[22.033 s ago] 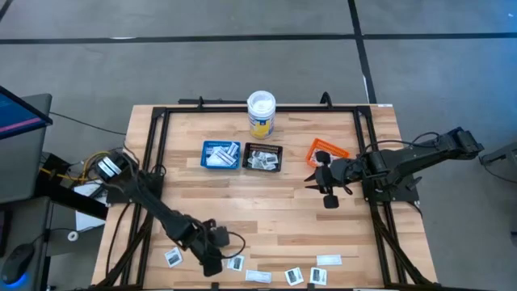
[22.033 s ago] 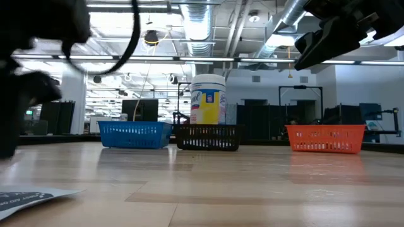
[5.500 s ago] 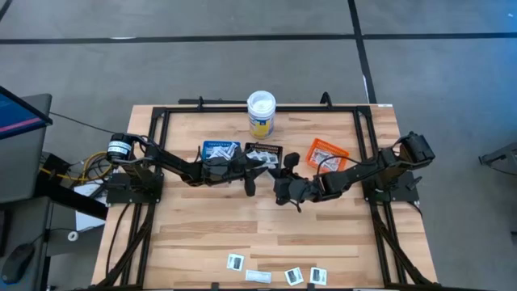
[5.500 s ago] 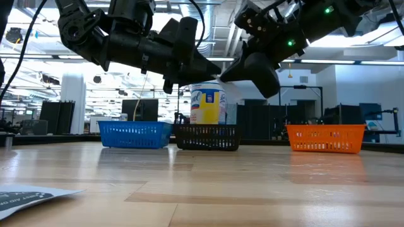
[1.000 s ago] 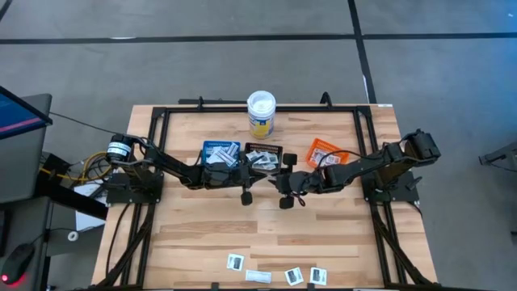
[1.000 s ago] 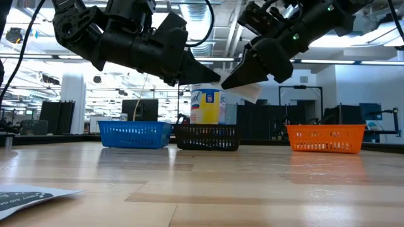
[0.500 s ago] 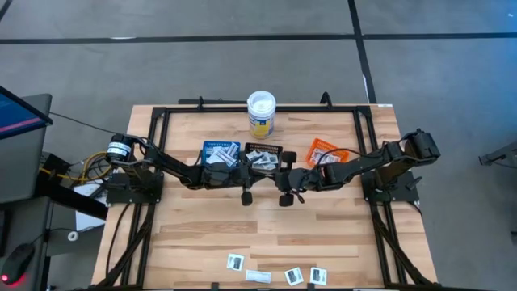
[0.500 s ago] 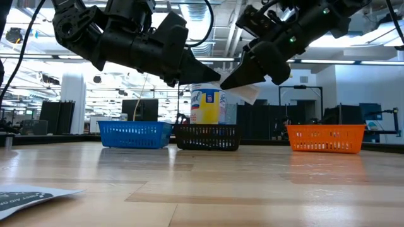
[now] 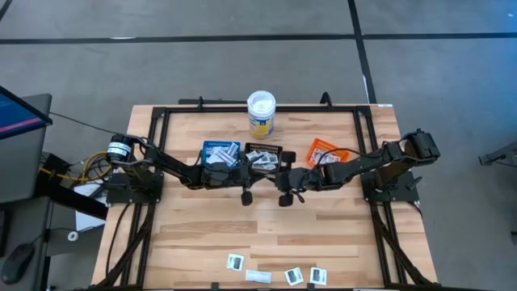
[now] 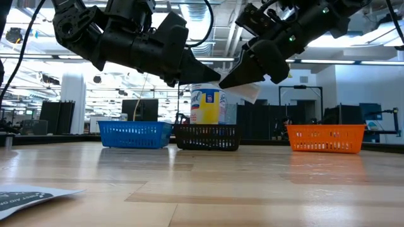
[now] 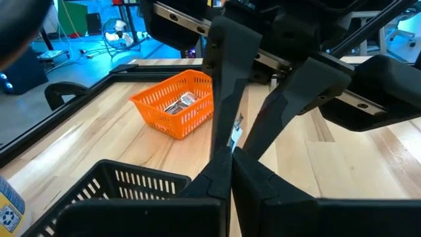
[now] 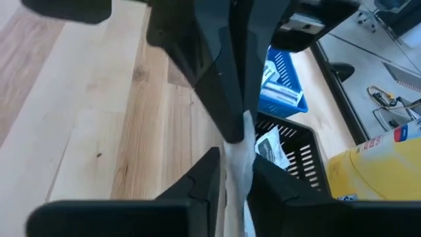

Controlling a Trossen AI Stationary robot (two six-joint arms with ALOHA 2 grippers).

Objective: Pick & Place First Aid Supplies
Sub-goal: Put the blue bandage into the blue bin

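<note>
One white packet (image 12: 238,155) between both arms' jaws, markings unreadable.

The desk (image 9: 266,230) is pale wood planking with a smooth, faintly glossy finish. The blue (image 10: 134,134), black (image 10: 208,137) and orange (image 10: 325,138) trays are slotted plastic. Both claws are matt black plastic; the right claw (image 12: 231,172) pinches a crinkled white paper packet (image 12: 238,155).

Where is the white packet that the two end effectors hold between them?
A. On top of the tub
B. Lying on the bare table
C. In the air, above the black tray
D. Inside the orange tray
C: the packet hangs between the left end effector and right end effector, above the black tray.
</note>
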